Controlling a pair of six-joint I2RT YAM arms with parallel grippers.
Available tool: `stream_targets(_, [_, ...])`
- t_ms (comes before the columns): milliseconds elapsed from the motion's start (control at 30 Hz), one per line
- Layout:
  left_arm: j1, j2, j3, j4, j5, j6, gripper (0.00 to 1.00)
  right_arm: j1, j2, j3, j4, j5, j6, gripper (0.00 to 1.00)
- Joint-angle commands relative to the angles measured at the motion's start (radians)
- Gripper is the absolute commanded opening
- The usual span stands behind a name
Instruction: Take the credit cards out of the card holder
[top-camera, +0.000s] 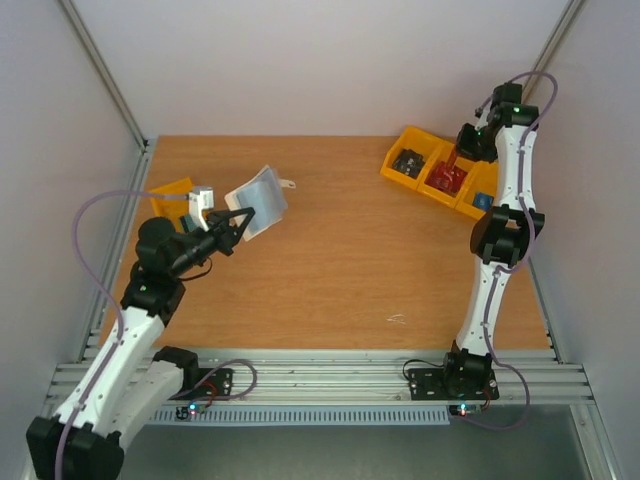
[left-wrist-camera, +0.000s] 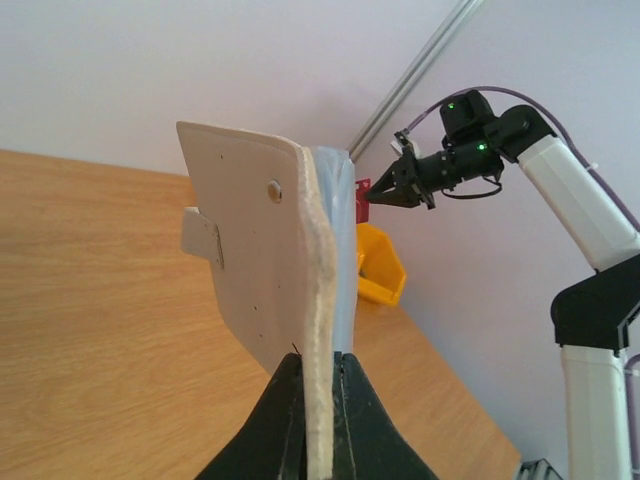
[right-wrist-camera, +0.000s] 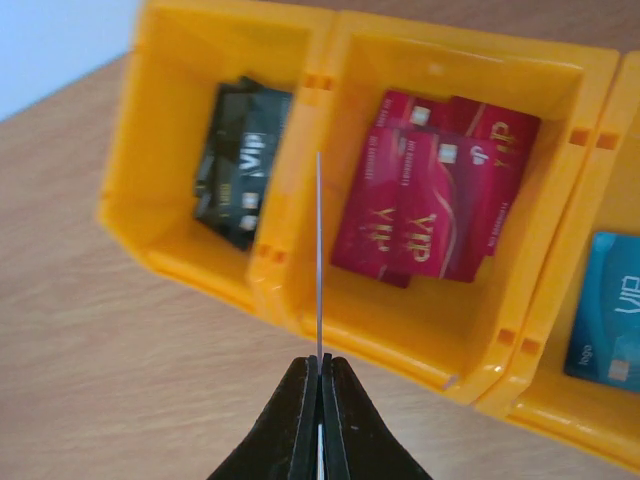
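Observation:
My left gripper (top-camera: 238, 220) is shut on the bottom edge of the card holder (top-camera: 261, 199) and holds it upright above the table's left side. In the left wrist view the holder (left-wrist-camera: 258, 250) shows its grey-beige outside and a strip of pale blue inside, clamped at my gripper (left-wrist-camera: 320, 368). My right gripper (right-wrist-camera: 320, 364) is shut on a thin credit card (right-wrist-camera: 319, 250), seen edge-on, above the near wall of a yellow bin. From the left wrist view a red corner of the card (left-wrist-camera: 362, 192) shows at the right gripper (left-wrist-camera: 382, 196). No whitish-grey card is visible.
Three joined yellow bins stand at the back right: one with black cards (right-wrist-camera: 135, 190), one with red VIP cards (right-wrist-camera: 400, 330), one with a blue card (right-wrist-camera: 530, 395); they also show in the top view (top-camera: 400, 176). Another yellow bin (top-camera: 172, 188) sits at the left edge.

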Motion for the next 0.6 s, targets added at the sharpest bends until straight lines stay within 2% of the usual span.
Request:
stream_targets(0, [0.006,0.100,0.077,0.117,-0.020,0.076,0.00,-0.014,0.088,0.064,-0.025,0.066,-0.031,0.01])
stream_targets(200, [0.006,0.205,0.135,0.135,-0.012,0.121,0.00,-0.016,0.208,0.065,0.032,0.016,-0.050,0.01])
stream_targets(567, [0.006,0.261,0.170,0.128,-0.016,0.184,0.00,-0.016,0.273,0.063,0.162,-0.011,-0.057,0.01])
